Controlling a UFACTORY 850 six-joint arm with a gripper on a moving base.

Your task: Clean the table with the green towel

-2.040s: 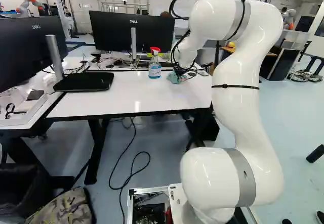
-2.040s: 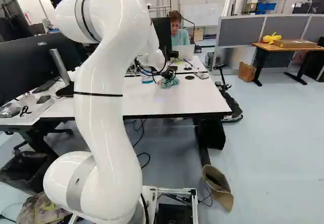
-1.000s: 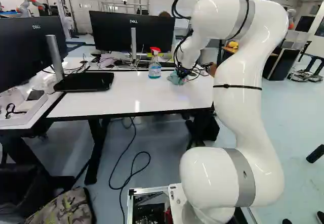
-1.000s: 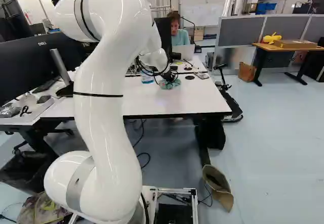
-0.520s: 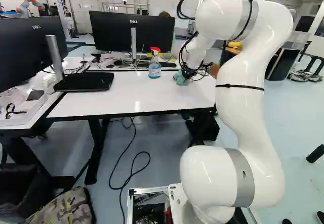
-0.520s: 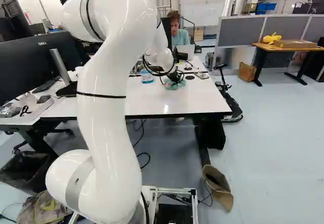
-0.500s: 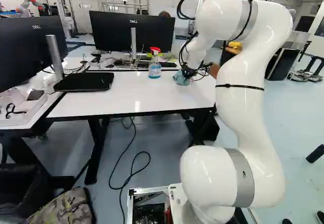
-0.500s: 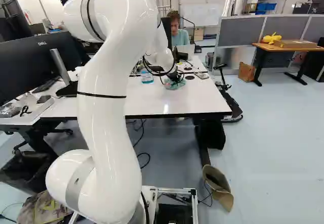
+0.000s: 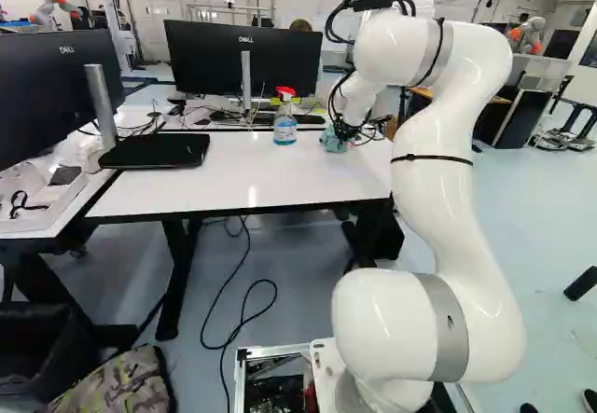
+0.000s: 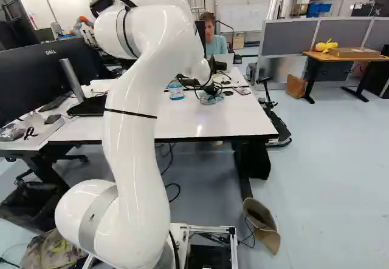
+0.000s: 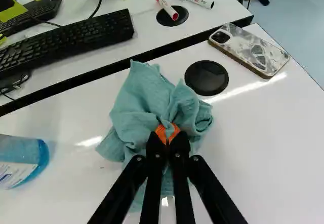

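Observation:
My gripper (image 9: pixel 349 134) is low over the far right part of the white table (image 9: pixel 233 175) in the left base view. Bunched under it is the green towel (image 9: pixel 332 142), a blue-green cloth. From the wrist, the gripper (image 11: pixel 167 137) is shut on the towel (image 11: pixel 139 97), its orange pads pinching a fold between them. The cloth spreads on the tabletop around the fingertips and partly hides them. A spray bottle (image 9: pixel 285 122) with a red head and blue liquid stands a short way left of the towel.
Close by the towel are a round black table cap (image 11: pixel 206 77) and a phone (image 11: pixel 249 49). Across the table seam lie a keyboard (image 11: pixel 66 38) and markers (image 11: pixel 198 0). Monitors (image 9: pixel 244 59) stand behind and left. Another robot (image 9: pixel 527 35) stands far back.
The gripper has carried the towel slightly right along the table over the last two seconds. Lately the arm's upper links have swung left in the left base view and right in the other.

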